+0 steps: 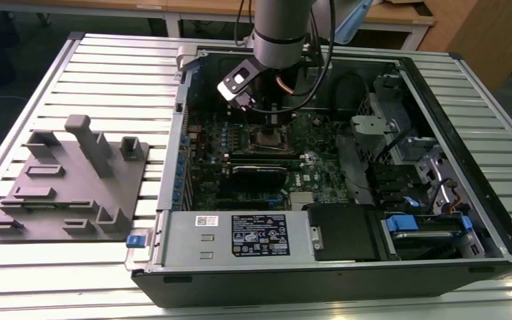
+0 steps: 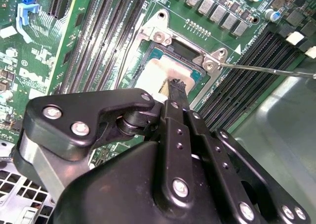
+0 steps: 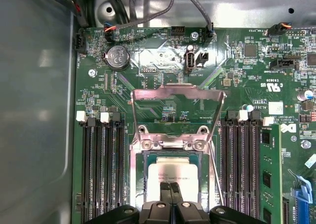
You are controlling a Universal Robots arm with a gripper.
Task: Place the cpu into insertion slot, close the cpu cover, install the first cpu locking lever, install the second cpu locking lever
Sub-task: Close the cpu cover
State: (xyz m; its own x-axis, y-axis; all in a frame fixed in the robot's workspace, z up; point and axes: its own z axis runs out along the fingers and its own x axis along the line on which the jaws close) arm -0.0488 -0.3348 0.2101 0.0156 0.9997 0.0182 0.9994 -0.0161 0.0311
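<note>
The cpu [image 3: 173, 170], a pale silver square, lies flat inside the dark-framed insertion slot [image 3: 148, 157] on the green board, also seen in the second wrist view as cpu [image 2: 154, 74]. My gripper [image 3: 171, 189] stands over its near edge with both black fingers pressed together, tips at or just above the chip's top; I cannot tell whether they touch it. The cpu cover [image 3: 177, 89], a silvery frame, is swung up and back from its hinge. A thin wire locking lever [image 2: 266, 69] sticks out beside the socket. In the exterior view the gripper [image 1: 269, 119] hangs inside the open case.
Long black memory slots [image 3: 101, 169] flank the socket on both sides. A black card [image 1: 258, 179] and the power supply box [image 1: 238, 235] lie nearer the case front. Drive bays and cables [image 1: 399, 153] fill the exterior view's right. A grey fixture plate [image 1: 69, 180] sits outside the case.
</note>
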